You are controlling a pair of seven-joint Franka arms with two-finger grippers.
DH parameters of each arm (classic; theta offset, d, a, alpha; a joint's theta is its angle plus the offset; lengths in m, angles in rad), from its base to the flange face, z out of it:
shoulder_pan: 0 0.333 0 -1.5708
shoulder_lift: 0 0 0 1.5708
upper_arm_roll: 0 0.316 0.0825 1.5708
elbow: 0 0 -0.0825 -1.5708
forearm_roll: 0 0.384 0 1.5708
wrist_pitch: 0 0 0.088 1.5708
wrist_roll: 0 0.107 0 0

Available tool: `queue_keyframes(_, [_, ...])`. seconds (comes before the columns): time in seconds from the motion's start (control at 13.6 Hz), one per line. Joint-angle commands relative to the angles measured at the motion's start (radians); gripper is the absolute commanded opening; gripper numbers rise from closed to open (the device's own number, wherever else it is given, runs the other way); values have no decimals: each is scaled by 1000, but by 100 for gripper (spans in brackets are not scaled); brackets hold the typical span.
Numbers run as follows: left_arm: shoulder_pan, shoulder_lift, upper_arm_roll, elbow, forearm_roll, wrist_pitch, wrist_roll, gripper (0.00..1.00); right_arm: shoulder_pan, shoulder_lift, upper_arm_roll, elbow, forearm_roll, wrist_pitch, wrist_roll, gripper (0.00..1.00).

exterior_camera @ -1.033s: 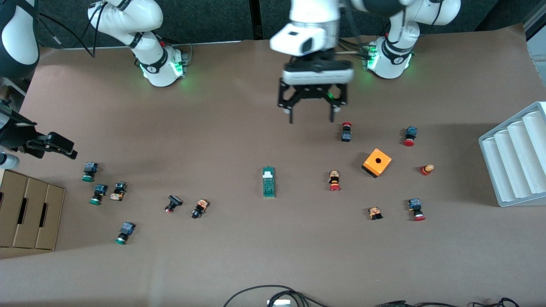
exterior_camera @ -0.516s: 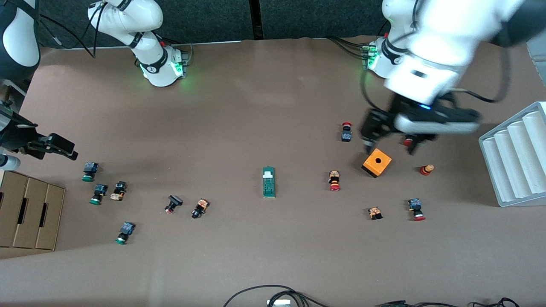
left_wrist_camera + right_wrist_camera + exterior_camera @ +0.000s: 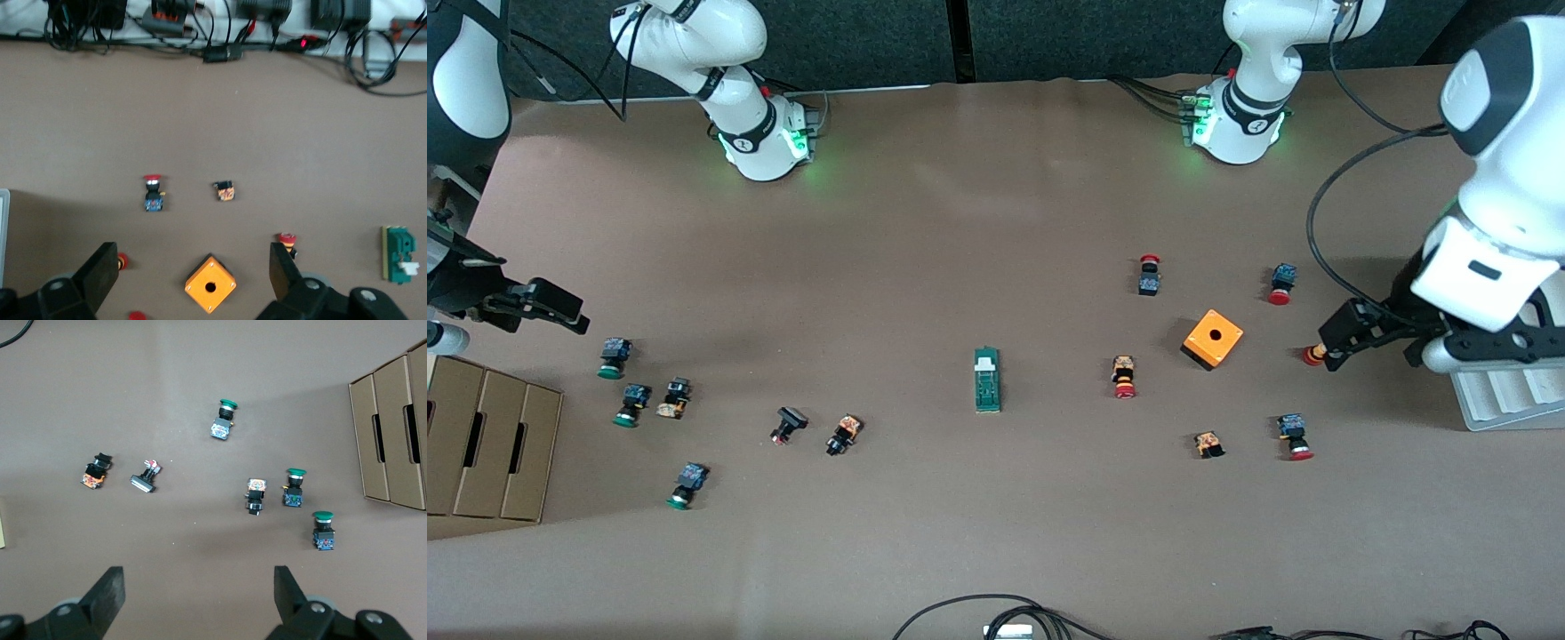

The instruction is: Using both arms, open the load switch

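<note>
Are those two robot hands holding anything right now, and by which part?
Nothing is held. The left hand hangs open over the orange cube; the right hand is open above bare table near the green-capped buttons. The load switch lies untouched mid-table.

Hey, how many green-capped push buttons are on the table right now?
3, all toward the right arm's end of the table: the farthest button from the front camera, the middle button slightly nearer, and the nearest button. None seems hidden.
</note>
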Motion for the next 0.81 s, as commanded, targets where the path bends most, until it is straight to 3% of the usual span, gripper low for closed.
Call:
queue_keyframes(0.0, [-8, 12, -1, 4, -11, -66, 22, 100, 5, 12, -3, 22, -18, 3, -2, 99])
queue_keyframes(0.3, [-16, 52, 1, 4, -7, -102, 24, 100, 4, 12, -4, 20, -12, 2, -2, 99])
queue_keyframes(0.52, [-17, 89, 109, 11, -61, -33, 62, 100, 4, 12, -3, 22, -17, 3, -2, 99])
queue_keyframes(0.74, [-7, 78, 157, -54, -158, 57, 188, 100, 5, 12, -3, 22, -15, 3, -2, 99])
